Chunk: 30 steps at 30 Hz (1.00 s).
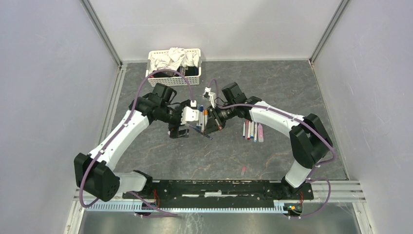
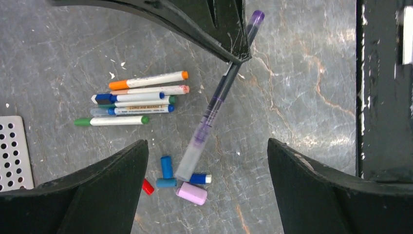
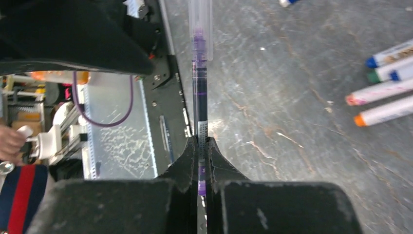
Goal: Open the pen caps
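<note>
My right gripper (image 3: pixel 199 142) is shut on a thin purple pen (image 3: pixel 199 92) and holds it above the table. The pen's clear cap (image 3: pixel 200 24) is on its far end. In the left wrist view the pen (image 2: pixel 216 100) runs slantwise down to the clear cap (image 2: pixel 191 163). My left gripper (image 2: pixel 207 146) is open wide, with the capped end between its fingers and untouched. Several loose caps lie below: blue (image 2: pixel 166 166), red (image 2: pixel 147 186), lilac (image 2: pixel 192 193). Several white-barrelled pens (image 2: pixel 131 97) lie in a cluster. From above, both grippers (image 1: pixel 190 122) (image 1: pixel 213 127) meet mid-table.
A white basket of cloths (image 1: pixel 158 56) stands at the back; its corner shows in the left wrist view (image 2: pixel 14 151). More pens (image 1: pixel 252 130) lie right of the grippers. A small pink cap (image 1: pixel 243 169) lies near the front. Grey walls close in both sides.
</note>
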### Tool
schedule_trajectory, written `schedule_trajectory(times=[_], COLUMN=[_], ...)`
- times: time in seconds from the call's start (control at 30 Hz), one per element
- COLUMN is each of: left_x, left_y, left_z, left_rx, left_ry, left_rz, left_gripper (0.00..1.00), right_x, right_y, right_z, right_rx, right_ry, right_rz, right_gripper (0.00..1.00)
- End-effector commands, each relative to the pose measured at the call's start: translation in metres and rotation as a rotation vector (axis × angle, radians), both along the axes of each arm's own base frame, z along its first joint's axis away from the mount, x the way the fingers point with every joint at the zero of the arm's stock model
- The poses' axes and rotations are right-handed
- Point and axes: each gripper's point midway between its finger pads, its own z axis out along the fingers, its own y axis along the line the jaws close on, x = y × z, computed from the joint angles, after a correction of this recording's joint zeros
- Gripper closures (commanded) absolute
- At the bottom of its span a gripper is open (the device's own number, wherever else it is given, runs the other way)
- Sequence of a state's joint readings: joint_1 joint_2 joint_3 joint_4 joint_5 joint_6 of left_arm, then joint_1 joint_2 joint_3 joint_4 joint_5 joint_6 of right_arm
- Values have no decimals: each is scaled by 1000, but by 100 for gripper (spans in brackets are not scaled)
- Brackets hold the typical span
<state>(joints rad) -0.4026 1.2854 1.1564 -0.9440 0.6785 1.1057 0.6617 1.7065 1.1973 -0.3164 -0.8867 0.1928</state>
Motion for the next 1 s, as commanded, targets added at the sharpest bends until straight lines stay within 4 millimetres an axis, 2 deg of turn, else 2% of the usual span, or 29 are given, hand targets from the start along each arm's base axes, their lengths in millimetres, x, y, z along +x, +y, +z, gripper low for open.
schedule_trajectory(times=[0.0,0.17,0.43,0.63,0.7,0.83,0.97], left_x=[2,-5,-23,-25,-25,-26,-30], left_y=[4,4,-1,5,3,-2,-6], left_z=[-9,-19,-33,-41,-38,-31,-27], left_rx=[77,110,129,169,161,137,126], left_ry=[-94,-74,-24,-21,-19,-21,-16], left_rz=[-76,-119,-188,-192,-185,-192,-204], left_gripper=[7,24,60,93,95,95,95], right_x=[-15,-20,-21,-24,-25,-27,-24], right_y=[9,10,15,16,18,33,52], right_z=[23,22,25,20,14,5,0], right_rx=[99,107,128,121,103,98,102], right_ry=[17,32,59,62,74,111,137], right_rz=[119,143,162,162,154,150,140], right_gripper=[100,100,100,100,82,58,55])
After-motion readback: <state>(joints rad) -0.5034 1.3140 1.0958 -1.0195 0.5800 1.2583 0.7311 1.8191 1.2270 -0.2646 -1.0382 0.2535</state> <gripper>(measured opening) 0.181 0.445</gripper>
